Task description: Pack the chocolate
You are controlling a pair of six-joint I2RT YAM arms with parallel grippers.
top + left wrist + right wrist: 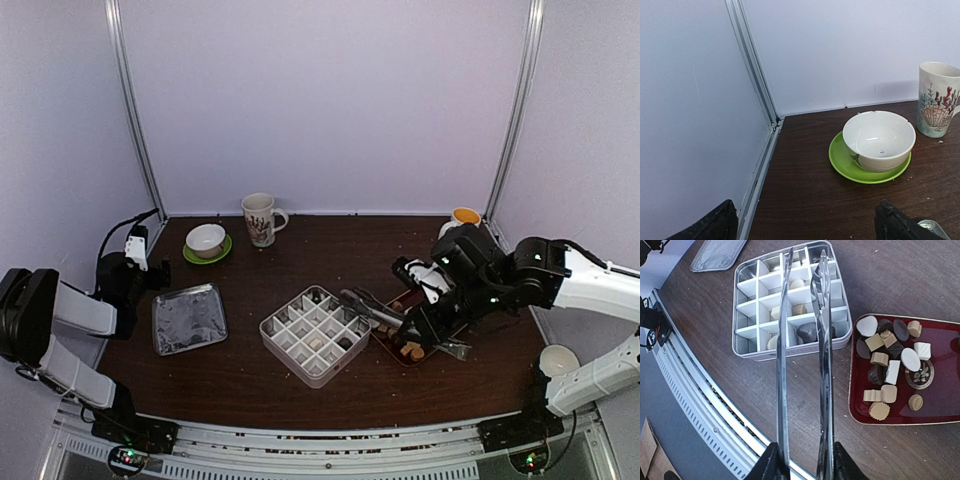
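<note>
Over the middle of the dark wooden table (330, 250), the right claw (802, 462) is clamped on the handle end of the long metal tongs (782, 365), probably so that their slim tips can reach into cells too small for its own fingers. Those tips hang above the far cells of the white divided box (757, 352). They seem empty, though the view there is foreshortened.

Most of the chocolate (888, 372), in brown, tan and white pieces, lies on the dark red tray (940, 402) just beside the box, and a few pieces already sit in cells. The flat metal lid (188, 318) lies off to the box's left, leaving the cells reachable.

The left claw (805, 227) is spread wide and holds nothing. It sits well apart from the work, near the white bowl (879, 140) on its green saucer (840, 162) and the shell-printed mug (937, 100). Nothing stands between tray and box.
</note>
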